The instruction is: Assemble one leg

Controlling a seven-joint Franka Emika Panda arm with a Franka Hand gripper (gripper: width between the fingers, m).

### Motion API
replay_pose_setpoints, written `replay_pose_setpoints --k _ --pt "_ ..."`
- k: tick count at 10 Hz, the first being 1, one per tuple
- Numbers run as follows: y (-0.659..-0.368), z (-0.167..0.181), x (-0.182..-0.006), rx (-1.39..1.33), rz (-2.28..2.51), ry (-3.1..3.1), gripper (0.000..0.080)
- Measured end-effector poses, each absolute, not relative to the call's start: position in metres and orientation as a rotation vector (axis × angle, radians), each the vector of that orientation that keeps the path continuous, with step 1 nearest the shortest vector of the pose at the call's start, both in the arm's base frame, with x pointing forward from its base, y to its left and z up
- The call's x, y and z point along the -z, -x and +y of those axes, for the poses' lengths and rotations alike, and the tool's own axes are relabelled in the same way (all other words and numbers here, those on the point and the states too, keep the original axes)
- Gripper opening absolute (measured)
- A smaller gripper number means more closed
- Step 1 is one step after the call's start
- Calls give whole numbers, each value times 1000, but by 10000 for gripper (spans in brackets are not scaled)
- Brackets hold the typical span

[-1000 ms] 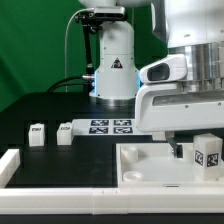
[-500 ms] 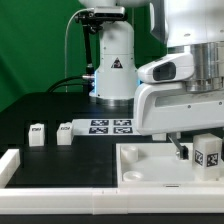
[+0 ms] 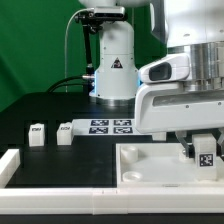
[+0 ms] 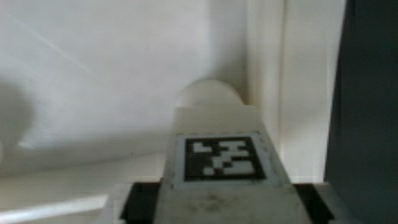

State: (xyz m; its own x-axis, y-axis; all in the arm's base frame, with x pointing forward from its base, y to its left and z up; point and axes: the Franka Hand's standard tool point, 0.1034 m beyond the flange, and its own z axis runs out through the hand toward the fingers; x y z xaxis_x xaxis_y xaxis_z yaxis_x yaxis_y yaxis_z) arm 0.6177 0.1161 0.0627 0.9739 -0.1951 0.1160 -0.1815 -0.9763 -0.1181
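My gripper (image 3: 203,148) is shut on a leg (image 3: 205,152), a small white block with a black-and-white tag. It holds the leg just over the exterior view's right corner of the large white panel (image 3: 150,165). In the wrist view the leg (image 4: 222,130) stands out between my dark fingers (image 4: 143,205), tag facing the camera, with the white panel (image 4: 89,90) close behind it. Two more legs (image 3: 37,133) (image 3: 65,131) stand on the black table at the exterior view's left.
The marker board (image 3: 112,126) lies in front of the robot base. A long white rail (image 3: 60,195) runs along the front edge and turns up at the exterior view's left end (image 3: 10,162). The arm's white body (image 3: 180,95) hangs over the panel.
The leg in my gripper has turned, so its tagged face looks wider. It has stayed near the panel's corner. The other parts have not moved.
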Motion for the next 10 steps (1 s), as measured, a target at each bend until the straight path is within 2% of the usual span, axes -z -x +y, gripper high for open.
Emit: replay_pose_setpoints --k 6,9,10 --pt "-614 122 -62 102 1581 2532 290" --pt "-614 123 -62 80 1875 2316 290" --pt "-614 123 -62 83 1841 2344 290"
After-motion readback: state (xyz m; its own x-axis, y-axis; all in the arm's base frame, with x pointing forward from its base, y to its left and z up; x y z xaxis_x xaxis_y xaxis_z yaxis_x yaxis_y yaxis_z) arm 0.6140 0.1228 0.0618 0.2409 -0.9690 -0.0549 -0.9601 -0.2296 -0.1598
